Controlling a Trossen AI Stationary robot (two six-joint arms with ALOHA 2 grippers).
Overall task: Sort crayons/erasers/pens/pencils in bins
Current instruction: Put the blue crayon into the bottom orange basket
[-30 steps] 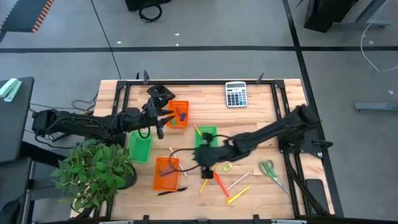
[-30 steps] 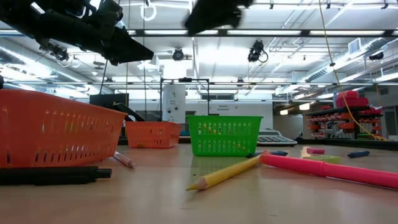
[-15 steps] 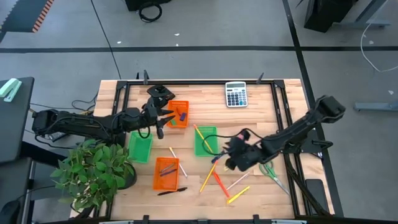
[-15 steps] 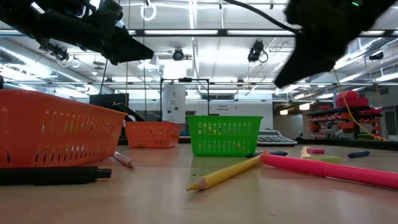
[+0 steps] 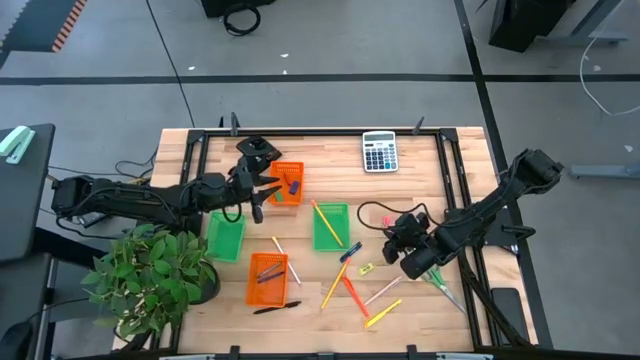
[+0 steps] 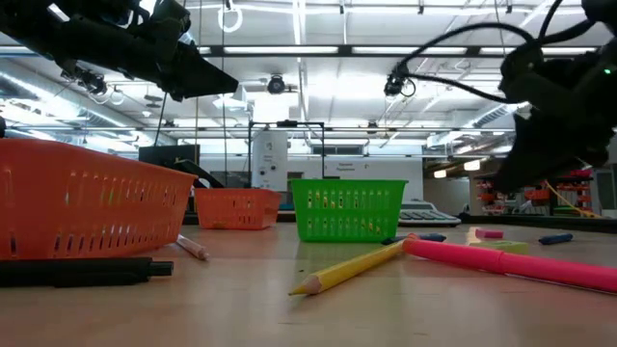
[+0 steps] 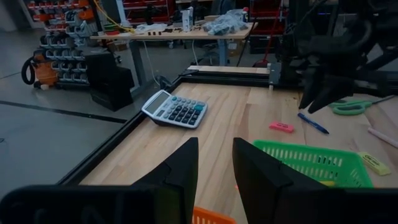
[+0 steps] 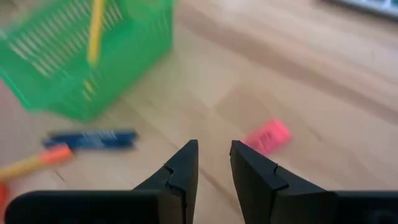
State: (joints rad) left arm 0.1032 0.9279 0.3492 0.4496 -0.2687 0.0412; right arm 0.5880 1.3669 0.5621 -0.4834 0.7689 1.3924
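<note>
Evidently the next target is the pink eraser (image 8: 266, 135), lying on bare wood between the green bin (image 5: 330, 226) at mid-table and the table's (image 5: 420, 300) right edge. The right gripper (image 5: 410, 250) hangs above it, its fingers a narrow gap apart and holding nothing. A good pick would, I judge, centre that gap over the eraser, spread the fingers wider than the block, then drop straight down, keeping clear of the blue pen (image 8: 92, 138) nearby. A yellow pencil (image 5: 328, 222) already leans in the green bin. Half a second ago the right gripper sat nearer the green bin; it has since swung toward the right edge. The left gripper (image 5: 262, 183) waits beside the far orange bin (image 5: 287, 184), slightly parted and empty, unmoved.
</note>
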